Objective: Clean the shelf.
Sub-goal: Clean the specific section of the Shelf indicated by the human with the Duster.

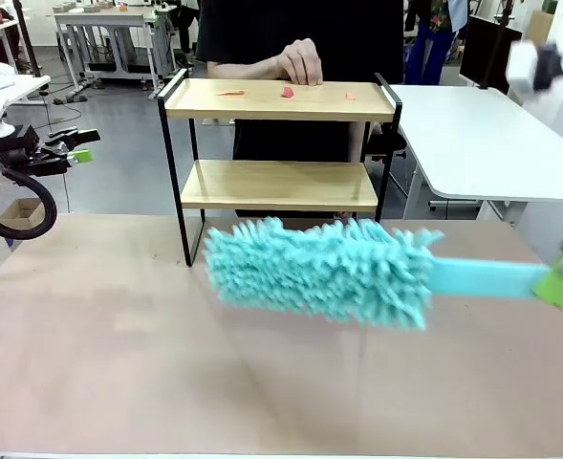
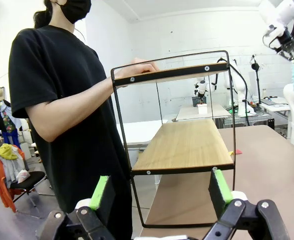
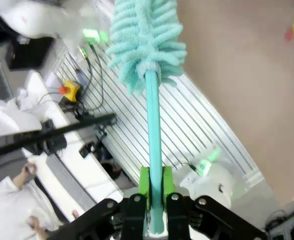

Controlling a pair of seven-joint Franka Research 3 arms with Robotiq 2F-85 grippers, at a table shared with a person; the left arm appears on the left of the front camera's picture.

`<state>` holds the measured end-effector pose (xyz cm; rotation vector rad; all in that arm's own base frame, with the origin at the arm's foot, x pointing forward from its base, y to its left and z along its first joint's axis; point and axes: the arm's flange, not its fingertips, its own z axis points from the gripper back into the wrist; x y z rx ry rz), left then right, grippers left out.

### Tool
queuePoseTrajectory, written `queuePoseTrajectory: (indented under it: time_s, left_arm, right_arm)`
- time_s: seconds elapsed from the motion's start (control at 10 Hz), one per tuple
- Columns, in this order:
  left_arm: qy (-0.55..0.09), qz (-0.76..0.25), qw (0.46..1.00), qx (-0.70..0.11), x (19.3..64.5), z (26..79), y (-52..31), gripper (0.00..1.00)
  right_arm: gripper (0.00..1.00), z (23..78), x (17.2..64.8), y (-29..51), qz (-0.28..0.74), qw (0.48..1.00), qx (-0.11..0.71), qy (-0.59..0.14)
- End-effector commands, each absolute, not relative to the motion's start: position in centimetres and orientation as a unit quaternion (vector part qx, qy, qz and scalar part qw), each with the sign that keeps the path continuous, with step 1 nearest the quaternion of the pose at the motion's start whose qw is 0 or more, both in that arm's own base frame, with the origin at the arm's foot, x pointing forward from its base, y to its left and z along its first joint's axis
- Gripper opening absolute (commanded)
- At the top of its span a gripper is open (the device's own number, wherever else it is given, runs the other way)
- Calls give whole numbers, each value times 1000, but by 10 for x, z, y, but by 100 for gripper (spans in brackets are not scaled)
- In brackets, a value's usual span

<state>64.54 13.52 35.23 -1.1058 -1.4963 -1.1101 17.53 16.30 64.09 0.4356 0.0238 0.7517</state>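
Tabletop (image 1: 90,363) holds shelf (image 1: 262,105); right jaws clamp duster (image 1: 319,270).

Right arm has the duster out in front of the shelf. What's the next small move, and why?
Probably lift the right gripper so the fluffy head of the duster comes level with the top board of the shelf. The head hangs low in front, while small red and orange scraps lie on top. Go gently: the person's hand rests at the back edge.

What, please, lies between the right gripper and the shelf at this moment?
The teal duster, held by the right gripper. In the front view its handle and fluffy head stretch leftward from the gripper, in front of the lower board of the shelf.
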Motion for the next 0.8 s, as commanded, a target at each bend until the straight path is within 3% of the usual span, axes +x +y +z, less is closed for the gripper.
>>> queuePoseTrajectory:
  time_s: [0.0, 0.7]
  left_arm:
    - [-613, -453, 466, -448, 643, 355, 136, 100]
    - [-613, -453, 466, -448, 643, 355, 136, 100]
  right_arm:
    - [13, 669, 182, 198, 335, 908, 247, -50]
    - [13, 735, 210, 313, 113, 927, 263, -241]
